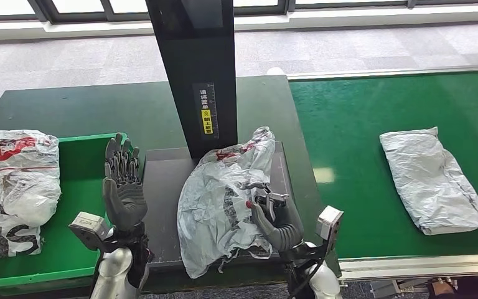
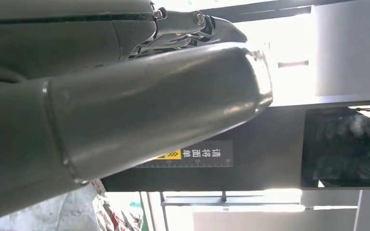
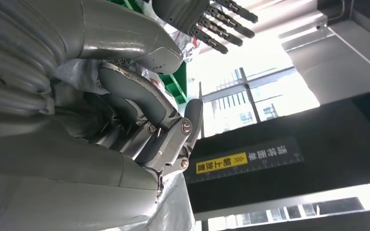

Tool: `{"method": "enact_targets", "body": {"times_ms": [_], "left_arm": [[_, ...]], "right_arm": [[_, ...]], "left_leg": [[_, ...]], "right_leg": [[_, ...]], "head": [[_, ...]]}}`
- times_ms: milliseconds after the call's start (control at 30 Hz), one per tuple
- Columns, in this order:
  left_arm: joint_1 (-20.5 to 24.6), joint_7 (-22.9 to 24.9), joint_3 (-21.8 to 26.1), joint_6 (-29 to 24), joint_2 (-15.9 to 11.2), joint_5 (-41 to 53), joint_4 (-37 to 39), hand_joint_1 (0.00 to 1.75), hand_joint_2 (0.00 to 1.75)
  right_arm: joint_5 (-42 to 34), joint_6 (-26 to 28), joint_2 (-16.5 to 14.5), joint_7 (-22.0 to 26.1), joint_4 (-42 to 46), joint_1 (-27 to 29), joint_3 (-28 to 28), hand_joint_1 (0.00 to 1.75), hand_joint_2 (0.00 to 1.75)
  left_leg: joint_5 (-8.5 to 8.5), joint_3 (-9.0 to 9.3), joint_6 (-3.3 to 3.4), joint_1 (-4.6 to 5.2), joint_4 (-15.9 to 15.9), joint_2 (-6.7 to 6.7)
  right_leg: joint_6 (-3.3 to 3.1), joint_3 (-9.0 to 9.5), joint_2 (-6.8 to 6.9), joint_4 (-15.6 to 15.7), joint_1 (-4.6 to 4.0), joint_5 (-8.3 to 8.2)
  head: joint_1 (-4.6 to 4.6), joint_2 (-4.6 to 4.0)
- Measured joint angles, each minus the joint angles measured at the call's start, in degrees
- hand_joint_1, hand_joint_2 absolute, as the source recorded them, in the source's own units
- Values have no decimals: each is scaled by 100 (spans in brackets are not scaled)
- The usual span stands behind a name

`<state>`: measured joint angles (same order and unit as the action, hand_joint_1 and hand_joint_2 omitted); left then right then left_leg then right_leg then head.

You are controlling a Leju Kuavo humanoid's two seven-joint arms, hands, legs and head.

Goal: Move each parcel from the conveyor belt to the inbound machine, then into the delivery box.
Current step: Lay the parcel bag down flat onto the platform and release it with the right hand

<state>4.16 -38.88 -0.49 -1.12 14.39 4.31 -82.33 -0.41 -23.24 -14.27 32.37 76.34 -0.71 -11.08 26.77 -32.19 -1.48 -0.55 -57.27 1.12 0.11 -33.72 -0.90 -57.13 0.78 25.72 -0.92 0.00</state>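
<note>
A crumpled white and grey parcel bag [image 1: 224,199] lies on the dark platform [image 1: 162,180] of the inbound machine, below its black column [image 1: 196,68]. My right hand [image 1: 274,218] grips the bag's right side, fingers curled into the plastic [image 3: 139,115]. To the left of the bag my left hand [image 1: 123,184] is raised upright over the platform's left edge, fingers straight and apart, holding nothing. A second grey parcel [image 1: 432,180] lies flat on the green conveyor belt [image 1: 361,137] to the right. The green delivery box [image 1: 78,168] at the left holds white bags with red print [image 1: 12,187].
The column carries a scale label with a yellow tag [image 1: 206,115], also visible as the label [image 2: 192,155] and the label [image 3: 243,159] in the wrist views. The belt's metal rim [image 1: 411,265] runs along the near edge. Windows and grey floor lie beyond the table.
</note>
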Motion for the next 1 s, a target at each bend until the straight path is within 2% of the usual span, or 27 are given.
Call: {"method": "enact_targets", "body": {"times_ms": [233,400,533,633,800,967,1000], "left_arm": [[1,-2,-75,-61,-105,-137,97,0,0],[0,-2,-122,-77,-142,-145,134,0,0],[-1,-2,-180,-110,-159,-129,144,0,0],[-8,-2,-220,-148,-165,-56,139,0,0],[-37,-2,-336,-166,-164,59,62,0,0],[-43,-2,-391,-165,-164,79,19,0,0],[-43,-2,-400,-164,-165,83,15,0,0]], "right_arm": [[129,232,61,-44,110,195,-162,175,175],[-14,188,97,-183,148,267,-162,175,175],[-50,164,100,-240,136,260,-162,1,175],[11,231,101,-392,-13,180,-162,0,175],[428,735,125,-499,-404,75,-162,0,175],[505,792,140,-494,-568,63,-162,0,175],[538,805,142,-498,-585,62,-162,0,131]], "left_leg": [[0,0,0,1,-1,0],[0,0,0,1,-1,0],[0,0,0,1,0,0],[0,1,0,1,0,-1],[0,1,0,1,0,2],[0,0,0,1,-1,1],[0,0,0,1,-1,2]], "right_leg": [[0,1,-2,1,3,0],[0,1,-2,1,2,0],[0,1,-2,1,1,0],[0,2,-2,0,1,0],[0,3,-1,1,2,0],[0,2,-1,1,2,0],[0,2,-1,1,2,0]], "head": [[0,0],[0,0],[0,0],[0,0],[0,0],[0,0],[0,0]]}}
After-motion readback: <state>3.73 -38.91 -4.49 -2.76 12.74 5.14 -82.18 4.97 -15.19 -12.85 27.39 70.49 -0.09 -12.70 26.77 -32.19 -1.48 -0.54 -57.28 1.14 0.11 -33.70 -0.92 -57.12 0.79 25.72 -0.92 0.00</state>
